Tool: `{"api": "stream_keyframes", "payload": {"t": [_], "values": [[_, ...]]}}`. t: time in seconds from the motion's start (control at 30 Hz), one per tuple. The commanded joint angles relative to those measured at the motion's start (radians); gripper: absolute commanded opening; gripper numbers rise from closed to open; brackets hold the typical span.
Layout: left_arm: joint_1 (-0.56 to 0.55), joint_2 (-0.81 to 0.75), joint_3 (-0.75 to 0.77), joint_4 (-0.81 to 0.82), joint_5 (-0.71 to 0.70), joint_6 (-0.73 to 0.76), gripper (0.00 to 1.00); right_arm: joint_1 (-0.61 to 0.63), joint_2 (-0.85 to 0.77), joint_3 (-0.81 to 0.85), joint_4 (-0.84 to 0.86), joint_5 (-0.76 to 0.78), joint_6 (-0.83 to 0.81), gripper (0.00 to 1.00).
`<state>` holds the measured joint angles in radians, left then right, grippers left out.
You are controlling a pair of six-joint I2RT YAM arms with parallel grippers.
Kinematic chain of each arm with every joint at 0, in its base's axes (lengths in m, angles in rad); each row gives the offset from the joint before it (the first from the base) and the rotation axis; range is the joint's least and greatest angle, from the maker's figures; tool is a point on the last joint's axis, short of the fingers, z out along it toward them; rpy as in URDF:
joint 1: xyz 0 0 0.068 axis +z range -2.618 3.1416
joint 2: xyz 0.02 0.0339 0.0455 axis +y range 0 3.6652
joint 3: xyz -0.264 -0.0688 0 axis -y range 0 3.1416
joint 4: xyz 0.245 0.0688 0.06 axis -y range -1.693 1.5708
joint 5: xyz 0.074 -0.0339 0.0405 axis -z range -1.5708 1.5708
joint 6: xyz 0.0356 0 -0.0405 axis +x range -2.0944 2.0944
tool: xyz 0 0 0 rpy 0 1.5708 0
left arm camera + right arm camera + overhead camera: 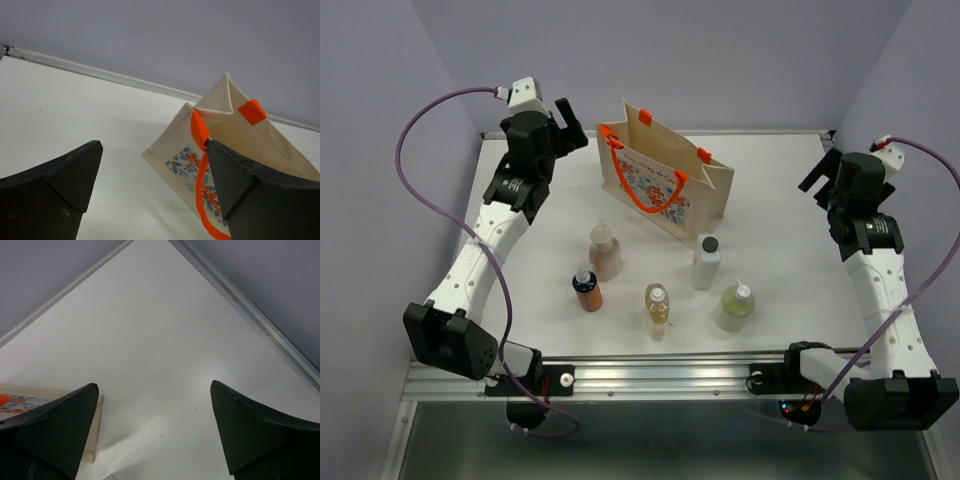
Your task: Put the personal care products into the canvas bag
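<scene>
Over the white desk (780, 240), holds left claw (568, 122) wide and empty facing the canvas bag (665, 185), right claw (820, 172) equally wide, bottles (605, 252) upright nearer than both, seemingly awaiting pickup.

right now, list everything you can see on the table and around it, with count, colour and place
canvas bag: 1, beige, orange handles, floral print; upright at back centre
peach-pink bottle: 1; in front of the bag, left of centre
orange-brown bottle: 1, blue band; nearer than the peach-pink one
clear amber bottle: 1; front centre
white bottle: 1, dark cap; right of centre
yellow-green bottle: 1, round, pale; front right
table: 1, white
arms: 2, white and black; one per side
left claw: 1, black, open; by the bag's left end
right claw: 1, black, open; far right
</scene>
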<state>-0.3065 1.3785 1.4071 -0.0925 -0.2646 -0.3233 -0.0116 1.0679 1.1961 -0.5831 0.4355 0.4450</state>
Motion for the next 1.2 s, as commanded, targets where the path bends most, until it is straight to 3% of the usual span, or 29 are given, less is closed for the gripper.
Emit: {"api": "stream_keyframes", "payload": {"t": [0.0,0.1,0.27,0.33,0.43,0.53,0.87,1.17], "values": [[0.003,-0.049,0.009,0.093,0.013,0.01,0.99,0.001,-0.022,0.037,-0.001,-0.07,-0.011,1.0],[0.003,-0.01,0.03,0.048,0.071,0.012,0.99,0.001,-0.039,0.046,-0.058,-0.232,-0.043,1.0],[0.003,0.082,0.07,0.027,0.159,0.004,0.99,0.001,-0.074,-0.009,-0.116,-0.638,-0.138,1.0],[0.001,0.117,0.128,-0.004,0.169,-0.008,0.99,0.016,-0.054,0.009,-0.171,-0.717,-0.166,1.0],[-0.005,0.178,0.196,-0.059,0.168,-0.013,0.99,0.106,-0.023,0.031,-0.286,-0.588,-0.149,1.0],[-0.009,0.217,0.228,-0.098,0.145,-0.036,0.99,0.321,0.03,0.046,-0.43,-0.378,-0.085,1.0],[-0.022,0.244,0.256,-0.113,0.139,-0.051,0.99,0.541,0.09,-0.032,-0.465,-0.472,-0.071,1.0],[-0.028,0.244,0.263,-0.121,0.114,-0.053,0.99,0.677,0.159,-0.073,-0.566,-0.307,0.006,1.0]]}}
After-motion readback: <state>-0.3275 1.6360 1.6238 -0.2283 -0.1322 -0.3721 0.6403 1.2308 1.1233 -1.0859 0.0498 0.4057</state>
